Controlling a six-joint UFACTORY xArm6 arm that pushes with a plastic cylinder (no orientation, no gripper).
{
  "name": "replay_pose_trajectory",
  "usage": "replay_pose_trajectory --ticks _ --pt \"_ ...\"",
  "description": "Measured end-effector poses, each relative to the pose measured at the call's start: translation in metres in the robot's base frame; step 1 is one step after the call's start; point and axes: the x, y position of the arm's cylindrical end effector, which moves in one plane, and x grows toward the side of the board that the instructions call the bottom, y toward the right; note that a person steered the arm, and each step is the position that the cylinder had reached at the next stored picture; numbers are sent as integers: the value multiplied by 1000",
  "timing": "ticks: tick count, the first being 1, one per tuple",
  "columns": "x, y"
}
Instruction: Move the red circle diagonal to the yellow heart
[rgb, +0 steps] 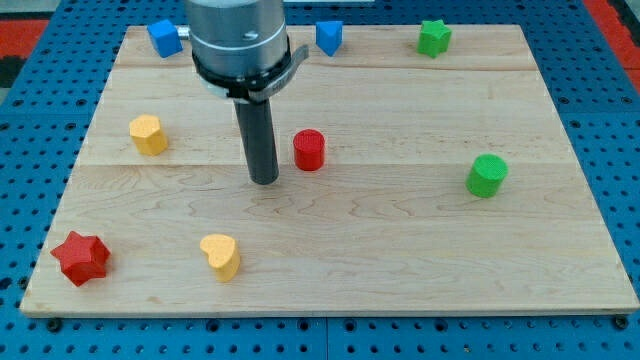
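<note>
The red circle (309, 150) stands upright near the middle of the wooden board (400, 250). The yellow heart (220, 256) lies toward the view's bottom left, well below and left of the red circle. My tip (264, 181) rests on the board just left of the red circle and slightly lower, a small gap apart from it. The tip is above and right of the yellow heart.
A yellow block (148, 134) sits at the left. A red star (80, 258) is at the bottom left corner. A blue block (164, 38) and a second blue block (328, 37) sit at the top edge. A green star (433, 38) is top right, a green cylinder (487, 175) at the right.
</note>
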Motion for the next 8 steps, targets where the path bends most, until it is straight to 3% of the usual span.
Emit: replay_pose_trajectory --ticks 3,5,6,7,8 --pt "-21 21" --pt "-30 189" --pt "-30 222" --pt "-30 184" --pt "-30 184"
